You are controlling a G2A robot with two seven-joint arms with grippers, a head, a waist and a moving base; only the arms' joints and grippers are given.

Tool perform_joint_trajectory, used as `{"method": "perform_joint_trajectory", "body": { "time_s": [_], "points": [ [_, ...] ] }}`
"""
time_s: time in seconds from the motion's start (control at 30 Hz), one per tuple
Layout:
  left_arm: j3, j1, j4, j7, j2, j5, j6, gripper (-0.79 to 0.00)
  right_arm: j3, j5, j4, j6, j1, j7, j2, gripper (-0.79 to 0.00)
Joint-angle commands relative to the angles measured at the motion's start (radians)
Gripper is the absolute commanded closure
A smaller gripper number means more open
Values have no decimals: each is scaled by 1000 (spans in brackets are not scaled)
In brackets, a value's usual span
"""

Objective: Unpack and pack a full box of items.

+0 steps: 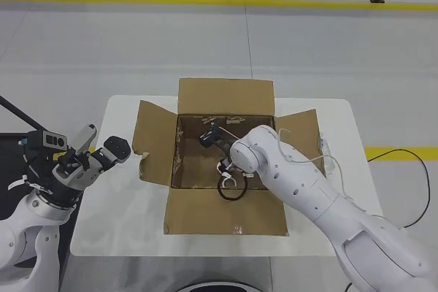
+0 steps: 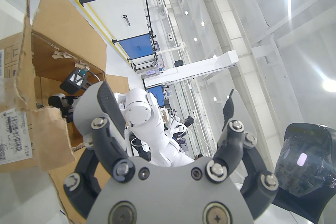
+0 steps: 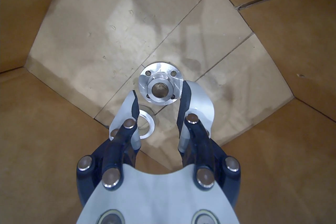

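Note:
An open cardboard box [image 1: 226,212] stands in the middle of the white table [image 1: 124,219], all flaps folded out. My right gripper [image 1: 225,163] is down inside it. From the wrist, the right gripper [image 3: 159,89] is open just above the box floor [image 3: 105,25], its fingers on either side of a round metal flange [image 3: 160,86] with a centre bore. A smaller metal ring [image 3: 147,123] lies beside one finger. The right arm's black wrist camera is near the box's far wall. My left gripper [image 1: 109,139] hangs open and empty left of the box, off the table's left edge.
In the left wrist view the left gripper [image 2: 166,91] faces the box's torn side flap [image 2: 39,130], with the right arm and its black wrist camera beyond it. A black surface [image 1: 0,160] lies left of the table. Bare tabletop borders the box in front and at left.

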Motion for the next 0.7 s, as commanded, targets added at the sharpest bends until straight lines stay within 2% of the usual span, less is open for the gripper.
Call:
{"method": "perform_joint_trajectory", "body": {
  "time_s": [0.0, 0.2, 0.47, 0.53, 0.67],
  "points": [
    [0, 0, 0, 0, 0, 0, 0, -785, -1, -1, 18, -4, 1, -6, -6, -376],
    [0, 0, 0, 0, 0, 0, 0, -785, -4, 0, 72, -18, 6, -14, -27, -363],
    [0, 0, 0, 0, 0, 0, 0, -785, -7, -2, 112, -32, 6, -18, -51, -280],
    [0, 0, 0, 0, 0, 0, 0, -785, -7, -6, 115, -35, 6, -18, -56, -215],
    [0, 0, 0, 0, 0, 0, 0, -785, -3, -13, 123, -37, 1, -18, -62, -203]
  ]
}}
